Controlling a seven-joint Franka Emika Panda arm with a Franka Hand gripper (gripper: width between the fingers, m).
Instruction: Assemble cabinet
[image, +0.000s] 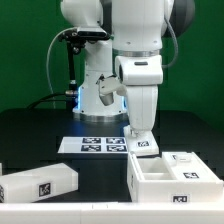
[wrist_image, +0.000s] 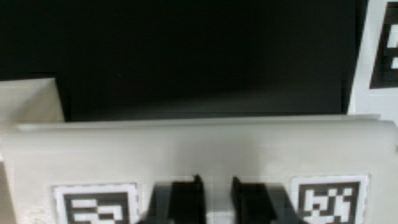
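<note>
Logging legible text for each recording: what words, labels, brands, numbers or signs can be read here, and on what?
No words, brand names or numbers can be read in either view.
The only markings are black-and-white square tags, which are patterns rather than text. They are on the marker board, the left cabinet block, the tray piece, the small piece beside the marker board, and, blurred, the white piece in the wrist view.

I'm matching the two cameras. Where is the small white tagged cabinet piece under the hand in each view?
Exterior view: the small white tagged plastic cabinet piece sits directly below the hand, to the exterior view's right of the flat white marker board.
Wrist view: it fills the foreground, showing two tags.
Shared landmark: the hand; its dark fingers overlap the piece in the wrist view.
</note>
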